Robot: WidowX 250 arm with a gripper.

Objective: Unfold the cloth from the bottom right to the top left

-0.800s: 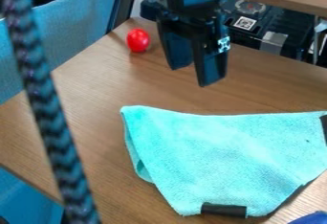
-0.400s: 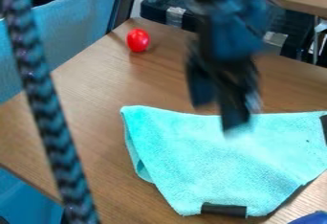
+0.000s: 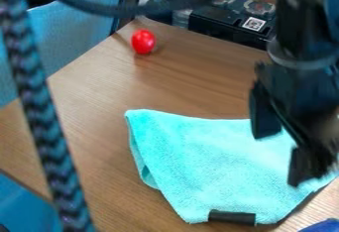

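Because the gripper (image 3: 281, 157) hangs over the right part of the cloth (image 3: 208, 161) with its fingers (image 3: 265, 118) spread and nothing between them, the step in hand is most likely the grasp at the bottom right. The turquoise cloth lies folded on the tabletop (image 3: 86, 127), towards its near side and well apart from the far left corner, where a red ball (image 3: 143, 41) sits. Layers show along the cloth's left side, and a black strip (image 3: 232, 217) marks its lower edge. Whether a fingertip touches the fabric, I cannot tell. To do this well, line the fingers up across the free edge at the bottom right, go down slowly until the tips just meet the cloth, and close on the upper layer alone; pinching both layers would drag the whole piece instead of opening it. Lift a little first and check that the lower layer stays flat. Then carry the corner in a low arc towards the tabletop's far left corner, keeping enough slack that the soft fabric neither bunches nor pulls its base along. Lay it down short of the ball, and let go only once the flap lies flat.
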